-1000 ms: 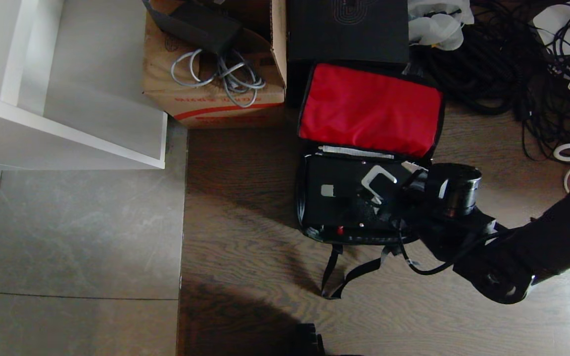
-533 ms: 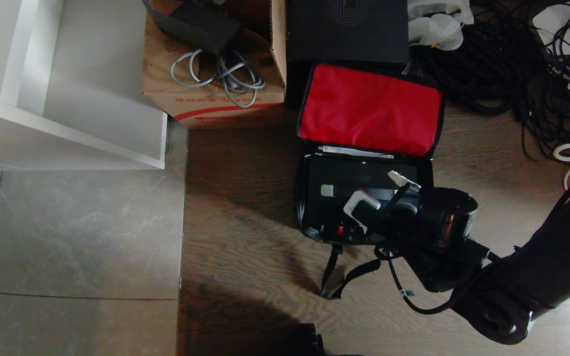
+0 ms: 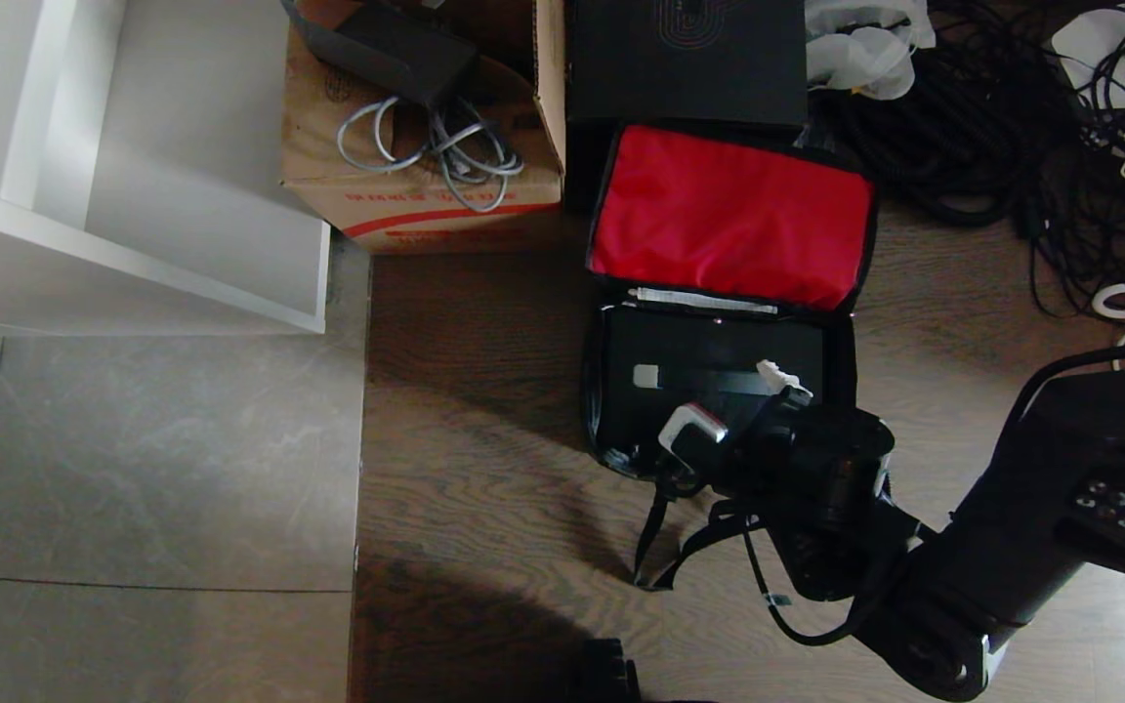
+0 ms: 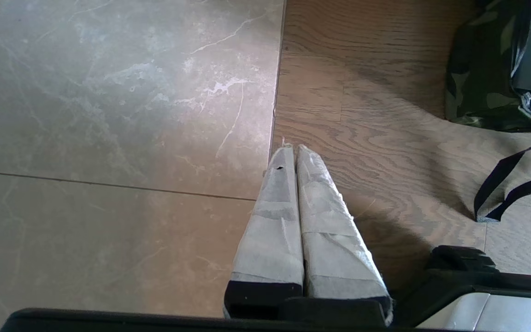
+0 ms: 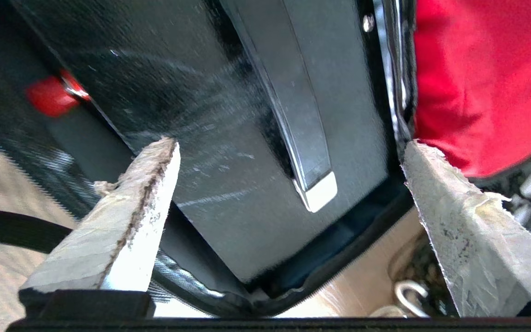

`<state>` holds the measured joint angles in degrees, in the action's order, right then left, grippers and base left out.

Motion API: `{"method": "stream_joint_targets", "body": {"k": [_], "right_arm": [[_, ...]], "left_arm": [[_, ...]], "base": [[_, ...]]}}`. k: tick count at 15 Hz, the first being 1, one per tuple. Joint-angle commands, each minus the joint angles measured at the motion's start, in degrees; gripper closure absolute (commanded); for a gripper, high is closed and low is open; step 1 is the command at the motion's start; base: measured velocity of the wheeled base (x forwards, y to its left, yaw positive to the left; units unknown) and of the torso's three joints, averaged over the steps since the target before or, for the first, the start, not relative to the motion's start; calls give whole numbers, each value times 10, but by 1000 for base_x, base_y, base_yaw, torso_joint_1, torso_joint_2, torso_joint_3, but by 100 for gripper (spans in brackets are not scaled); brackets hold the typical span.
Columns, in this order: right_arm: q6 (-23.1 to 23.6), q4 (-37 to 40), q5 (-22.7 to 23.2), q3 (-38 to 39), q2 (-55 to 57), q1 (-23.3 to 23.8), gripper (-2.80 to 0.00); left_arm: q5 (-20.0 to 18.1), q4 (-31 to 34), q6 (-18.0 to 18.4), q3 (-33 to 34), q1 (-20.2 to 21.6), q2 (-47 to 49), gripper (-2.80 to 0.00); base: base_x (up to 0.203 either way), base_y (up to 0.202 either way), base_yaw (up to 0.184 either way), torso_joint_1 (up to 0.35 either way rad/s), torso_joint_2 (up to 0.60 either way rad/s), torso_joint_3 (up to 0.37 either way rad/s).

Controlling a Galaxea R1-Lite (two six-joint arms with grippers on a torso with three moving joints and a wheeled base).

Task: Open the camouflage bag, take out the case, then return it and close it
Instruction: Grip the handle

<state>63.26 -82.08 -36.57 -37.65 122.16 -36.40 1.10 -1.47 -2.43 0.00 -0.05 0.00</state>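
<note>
The camouflage bag (image 3: 594,391) lies open on the wooden floor, its red-lined lid (image 3: 729,210) flipped back. Inside lies the flat black case (image 3: 699,356), its black handle (image 5: 288,92) ending in a silver mount (image 5: 321,193). My right gripper (image 3: 736,400) hovers open over the case's near right part, one finger (image 5: 145,193) over the case's face and the other (image 5: 436,193) at the bag's edge by the lining, with nothing held. My left gripper (image 4: 293,150) is shut and parked above the floor, left of the bag (image 4: 477,83).
A cardboard box (image 3: 406,186) with grey cables and a taller black box (image 3: 685,59) stand behind the bag. Black cable tangles (image 3: 1012,127) fill the far right. A white shelf (image 3: 133,244) is at the left. The bag's black straps (image 3: 680,547) trail toward me.
My right arm has swung toward me and the gripper has slid from the case's middle toward its near edge, turning as it went. It stays open. The bag and case have not moved.
</note>
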Motion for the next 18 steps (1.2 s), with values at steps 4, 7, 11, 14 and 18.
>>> {"method": "stream_joint_targets", "body": {"k": [4, 7, 11, 14, 18], "right_arm": [[42, -24, -1, -42, 22, 32, -280], [82, -50, -3, -54, 31, 42, -280], [81, -56, -1, -71, 66, 55, -280], [79, -56, -2, -79, 80, 67, -280], [79, -56, -7, -120, 78, 67, -280]], "left_arm": [[0, 0, 0, 4, 0, 0, 0], [0, 0, 0, 5, 0, 0, 0], [0, 0, 0, 5, 0, 0, 0], [0, 0, 0, 4, 0, 0, 0], [0, 0, 0, 5, 0, 0, 0]], "base": [[0, 0, 0, 0, 0, 0], [0, 0, 0, 0, 0, 0], [0, 0, 0, 0, 0, 0], [0, 0, 0, 0, 0, 0], [0, 0, 0, 0, 0, 0]]}}
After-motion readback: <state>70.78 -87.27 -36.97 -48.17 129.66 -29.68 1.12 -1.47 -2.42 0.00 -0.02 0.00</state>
